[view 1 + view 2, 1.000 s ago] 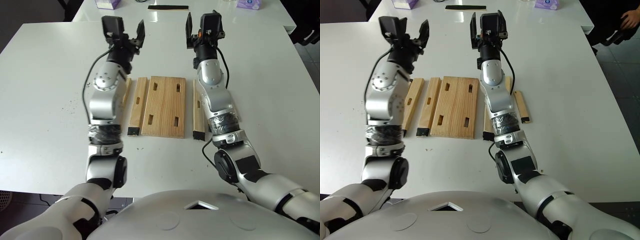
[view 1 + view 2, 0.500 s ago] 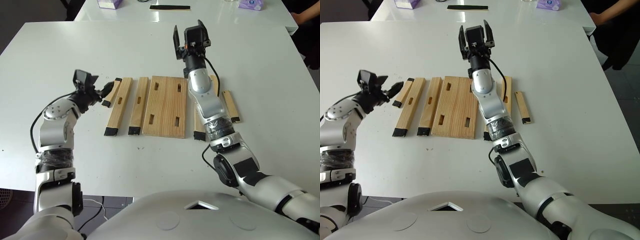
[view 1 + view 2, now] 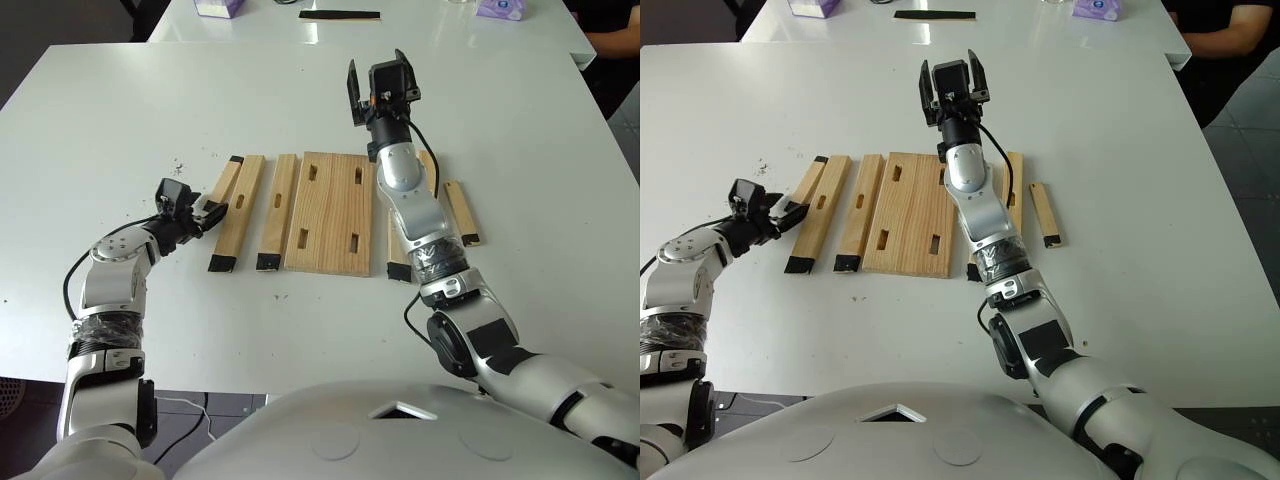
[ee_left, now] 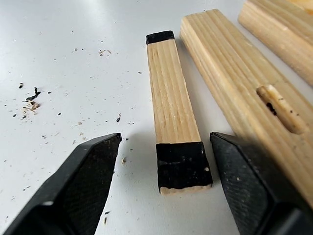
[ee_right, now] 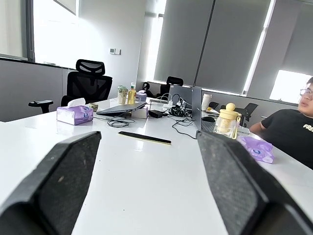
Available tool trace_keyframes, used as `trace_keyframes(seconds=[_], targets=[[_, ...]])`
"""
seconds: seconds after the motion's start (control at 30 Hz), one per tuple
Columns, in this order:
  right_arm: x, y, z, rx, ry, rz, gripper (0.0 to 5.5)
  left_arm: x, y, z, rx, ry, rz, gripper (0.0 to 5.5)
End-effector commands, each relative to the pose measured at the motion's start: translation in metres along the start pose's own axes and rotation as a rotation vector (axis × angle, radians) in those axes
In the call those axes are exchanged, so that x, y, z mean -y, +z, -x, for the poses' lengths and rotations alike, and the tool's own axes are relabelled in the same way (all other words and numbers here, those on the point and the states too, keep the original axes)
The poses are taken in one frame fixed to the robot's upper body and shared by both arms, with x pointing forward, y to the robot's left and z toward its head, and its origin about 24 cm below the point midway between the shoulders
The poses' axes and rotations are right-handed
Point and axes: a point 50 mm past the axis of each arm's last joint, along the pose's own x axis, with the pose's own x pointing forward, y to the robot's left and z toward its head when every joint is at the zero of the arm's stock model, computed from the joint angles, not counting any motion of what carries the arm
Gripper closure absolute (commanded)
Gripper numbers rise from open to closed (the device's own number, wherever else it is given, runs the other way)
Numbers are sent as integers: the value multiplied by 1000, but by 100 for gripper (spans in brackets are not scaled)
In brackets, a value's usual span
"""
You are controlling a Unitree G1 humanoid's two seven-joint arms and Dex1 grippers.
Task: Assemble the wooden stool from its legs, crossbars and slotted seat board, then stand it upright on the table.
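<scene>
No text, number or sign can be read in any view.

Purple-and-white cardboard tissue box (image 5: 74, 115), far beyond the pale wooden slotted seat board (image 3: 328, 212) toward the back left. There is print on its side, too small to read.

Purple soft tissue pack (image 5: 258, 148), far beyond the seat board toward the back right. Its surface markings are also too small to read.
</scene>
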Motion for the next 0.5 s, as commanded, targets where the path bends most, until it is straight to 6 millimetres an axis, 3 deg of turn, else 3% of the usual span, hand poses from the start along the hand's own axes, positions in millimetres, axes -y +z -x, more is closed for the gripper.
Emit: trace_keyframes(seconds=[0.03,0.3,0.5], targets=[[-6,1,1,-4,3,-24,187,-3,-9,1,-68,16,14,252],[-5,-1,4,0,-7,-16,187,3,-5,5,-75,-20,42,395],[-2,-4,4,-20,-29,-46,187,4,-7,8,-119,-18,73,416]])
